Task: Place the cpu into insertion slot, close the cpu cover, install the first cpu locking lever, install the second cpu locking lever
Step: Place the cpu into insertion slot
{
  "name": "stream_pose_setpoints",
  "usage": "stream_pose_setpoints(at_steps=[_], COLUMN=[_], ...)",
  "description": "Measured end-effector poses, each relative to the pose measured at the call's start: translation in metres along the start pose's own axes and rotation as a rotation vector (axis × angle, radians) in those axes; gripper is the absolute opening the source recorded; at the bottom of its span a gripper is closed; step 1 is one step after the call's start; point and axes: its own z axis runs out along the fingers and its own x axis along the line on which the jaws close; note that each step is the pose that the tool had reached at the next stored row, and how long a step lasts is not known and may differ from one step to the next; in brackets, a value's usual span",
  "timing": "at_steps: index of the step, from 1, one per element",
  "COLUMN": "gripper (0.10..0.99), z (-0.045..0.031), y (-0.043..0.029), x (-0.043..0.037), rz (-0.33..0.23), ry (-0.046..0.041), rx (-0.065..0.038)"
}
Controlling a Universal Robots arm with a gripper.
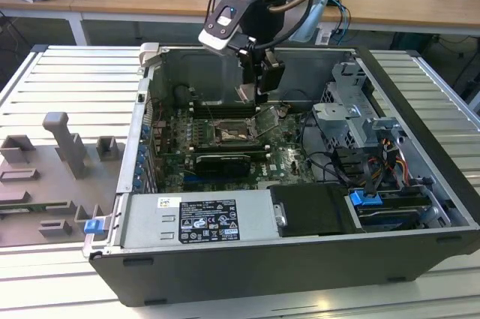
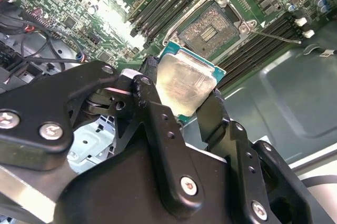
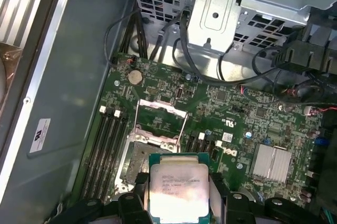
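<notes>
Grey plastic fixtures [image 1: 64,150] sit at nine o'clock on the ribbed metal table [image 1: 67,71] in the exterior view, beside an open computer case [image 1: 247,274] lying flat. Toward the case's twelve o'clock, the arm's gripper [image 1: 262,82] hangs over the green motherboard [image 1: 289,161]. Its fingers [image 2: 210,116] are clamped on opposite edges of the cpu [image 2: 187,84], whose silver top faces both wrist cameras. The cpu is held in the air, apart from the board. The insertion slot [image 1: 229,133] lies bare at about seven o'clock from the gripper, its light centre exposed. In the first wrist view the cpu cover [image 3: 160,121] stands swung open off the slot. A metal drive cage [image 1: 352,120] occupies the case's three o'clock side.
</notes>
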Motion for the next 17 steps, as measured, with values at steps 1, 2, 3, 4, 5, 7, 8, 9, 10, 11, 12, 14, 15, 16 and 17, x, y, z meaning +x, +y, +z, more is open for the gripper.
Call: stream_pose_setpoints(at_steps=[1,2,3,4,5,7,8,9,10,11,12,14,15,16,17], gripper=[0.541,0.541,0.541,0.541,0.541,0.541,0.541,0.541,0.541,0.541,0.541,0.541,0.541,0.541,0.541], z=[0.0002,0.0006,0.0009,0.0012,0.0016,0.0024,0.0032,0.0041,0.0059,0.0074,0.0090,0.0144,0.0166,0.0186,0.0211], y=[0.0000,-0.0001,-0.0001,-0.0001,-0.0002,-0.0002,-0.0003,-0.0004,-0.0005,-0.0007,-0.0009,-0.0039,-0.0054,-0.0069,-0.0095], x=[0.0000,0.0000,0.0000,0.0000,0.0000,0.0000,-0.0001,-0.0001,-0.0001,-0.0001,-0.0001,0.0004,0.0008,0.0011,0.0019], rz=[0.006,0.020,0.038,0.054,0.079,0.129,0.157,0.173,0.190,0.199,0.206,0.214,0.214,0.214,0.214], ry=[-0.0007,-0.0024,-0.0043,-0.0056,-0.0079,-0.0123,-0.0150,-0.0163,-0.0175,-0.0183,-0.0188,-0.0198,-0.0196,-0.0197,-0.0196], rx=[0.000,0.000,0.000,-0.001,-0.001,-0.002,-0.003,-0.003,-0.003,-0.002,-0.001,0.000,0.000,0.000,0.000])
